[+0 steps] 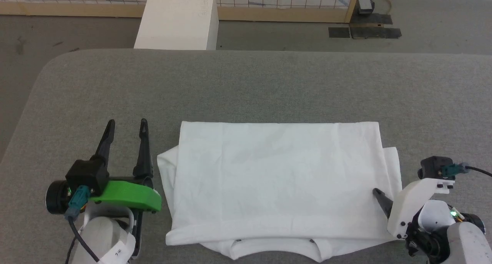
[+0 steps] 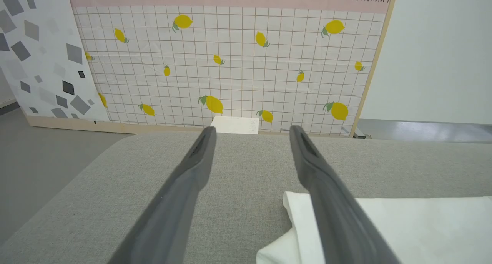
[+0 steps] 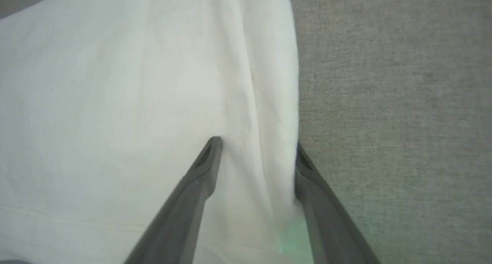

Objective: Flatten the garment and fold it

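Holds the right claw (image 3: 255, 148) spread astride the right edge of the shirt (image 1: 276, 171), one finger on the cloth, the other down by its border; pinches nothing yet. Has the left claw (image 1: 127, 127) spread and empty, just beside the shirt's left edge. Looks midway through folding, with the shirt already a flat layered rectangle on the grey tabletop (image 1: 269, 87). Calls next for closing on all layers, then carrying that edge leftward

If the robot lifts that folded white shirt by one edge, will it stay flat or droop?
Probably droop: the garment lies in soft layers, with uneven edges peeking out at both sides. It looks thin and light. Pushed, it would likely bunch rather than slide, since the grey table looks cloth-textured.
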You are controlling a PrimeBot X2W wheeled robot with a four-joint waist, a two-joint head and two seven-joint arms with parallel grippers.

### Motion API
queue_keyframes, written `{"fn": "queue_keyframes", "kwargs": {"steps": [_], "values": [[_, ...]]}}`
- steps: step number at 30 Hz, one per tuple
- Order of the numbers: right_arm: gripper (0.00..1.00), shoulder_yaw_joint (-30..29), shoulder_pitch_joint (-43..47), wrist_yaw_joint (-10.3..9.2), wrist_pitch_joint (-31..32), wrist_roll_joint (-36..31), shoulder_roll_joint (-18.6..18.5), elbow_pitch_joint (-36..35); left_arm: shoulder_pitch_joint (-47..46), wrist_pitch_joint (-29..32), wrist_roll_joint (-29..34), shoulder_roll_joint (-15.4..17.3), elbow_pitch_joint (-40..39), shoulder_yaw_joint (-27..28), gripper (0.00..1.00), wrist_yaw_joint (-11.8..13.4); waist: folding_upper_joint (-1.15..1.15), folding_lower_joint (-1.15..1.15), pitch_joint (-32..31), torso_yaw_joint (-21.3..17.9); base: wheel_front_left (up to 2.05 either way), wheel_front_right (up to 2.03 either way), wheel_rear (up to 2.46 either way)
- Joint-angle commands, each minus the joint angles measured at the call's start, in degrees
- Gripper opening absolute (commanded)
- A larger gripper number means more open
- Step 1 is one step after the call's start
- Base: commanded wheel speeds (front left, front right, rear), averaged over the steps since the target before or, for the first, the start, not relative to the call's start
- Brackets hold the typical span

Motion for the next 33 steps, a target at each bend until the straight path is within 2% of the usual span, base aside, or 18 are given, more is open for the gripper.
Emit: {"fn": "queue_keyframes", "kwargs": {"steps": [1,9,18,21,23,27,33], "values": [[0.0,0.79,0.74,-0.05,0.25,1.12,0.92,1.79,-0.65,-0.21,0.49,-0.43,0.25,0.49,1.0,-0.53,0.0,0.0,-0.08,0.0,0.0,0.0,0.0],[0.0,-2.58,0.86,-0.05,-4.38,0.7,0.92,0.21,-0.25,-0.21,1.44,-1.28,1.25,1.83,1.0,-1.92,0.0,0.0,-0.26,-0.26,0.0,0.0,0.0],[0.0,-15.83,4.01,-0.05,-7.31,-10.99,0.92,-6.69,0.15,-0.21,2.33,-2.04,1.6,2.85,1.0,-2.74,0.0,0.0,-0.55,-0.4,0.0,0.0,0.0],[0.0,-17.62,4.99,-0.05,-7.02,-13.57,0.92,-8.77,0.51,-0.21,2.63,-2.2,1.64,3.11,1.0,-2.92,0.0,0.0,-0.76,-0.55,0.0,0.0,0.0],[0.0,-17.22,5.79,-0.05,-6.57,-13.77,0.92,-10.6,0.68,-0.21,2.79,-2.3,1.68,3.22,1.0,-3.04,0.0,0.0,-0.9,-0.57,0.0,0.0,0.0],[0.0,-12.66,7.99,-0.05,-4.47,-12.57,0.92,-16.35,0.8,-0.21,3.07,-2.49,1.61,3.36,1.0,-3.27,0.0,0.0,-1.09,-0.5,0.0,0.0,0.0],[0.0,1.48,9.99,-0.05,0.61,-11.0,0.92,-29.93,0.87,-0.21,3.55,-2.7,1.65,3.37,1.0,-3.53,0.0,0.0,-1.3,-0.47,0.0,0.0,0.0]]}}
